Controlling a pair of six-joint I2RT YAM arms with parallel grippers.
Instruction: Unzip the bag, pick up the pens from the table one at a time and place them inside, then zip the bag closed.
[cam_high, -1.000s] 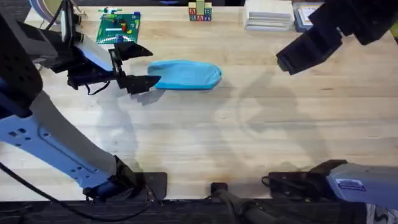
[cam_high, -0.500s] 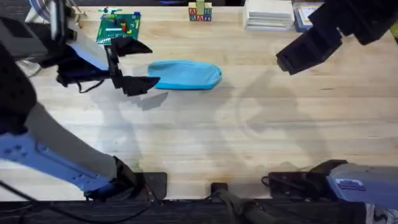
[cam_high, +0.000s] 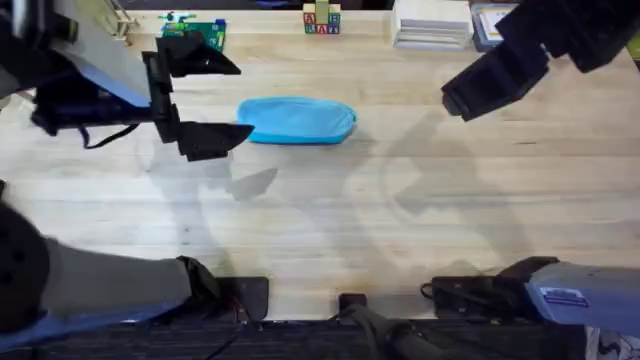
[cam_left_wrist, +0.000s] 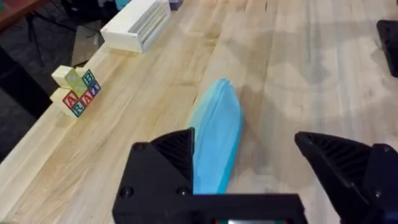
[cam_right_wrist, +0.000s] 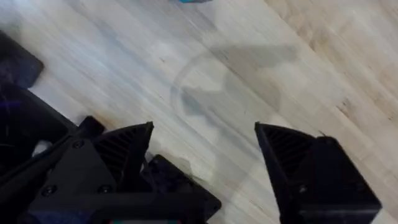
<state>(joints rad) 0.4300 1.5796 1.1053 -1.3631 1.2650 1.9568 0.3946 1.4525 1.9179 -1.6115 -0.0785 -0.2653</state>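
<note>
We see the bag (cam_high: 297, 121) lying flat on the table (cam_high: 400, 240), toward the far side and a little left of centre, its long axis running left to right. In the left wrist view the bag (cam_left_wrist: 216, 135) stretches away from the camera, a smooth light blue oblong; we cannot make out its zipper or pull, so we cannot tell whether it is zipped.

The left gripper (cam_high: 200, 98) hangs above the table just left of the bag's left end, apart from it. Its two black fingers (cam_high: 213, 138) are spread wide and grasp nothing. In its own wrist view the left gripper (cam_left_wrist: 264, 155) frames the near end of the bag between those parted fingers.

The right gripper (cam_high: 490, 80) hovers well to the right of the bag, high over the far right part of the table. From its own wrist view the right gripper (cam_right_wrist: 205, 149) has its jaws released, wide apart, bare wood between them.

Along the far edge we see a green toy-brick baseplate (cam_high: 190, 40), lettered toy blocks (cam_high: 321, 20) and a white stack (cam_high: 431, 24).
</note>
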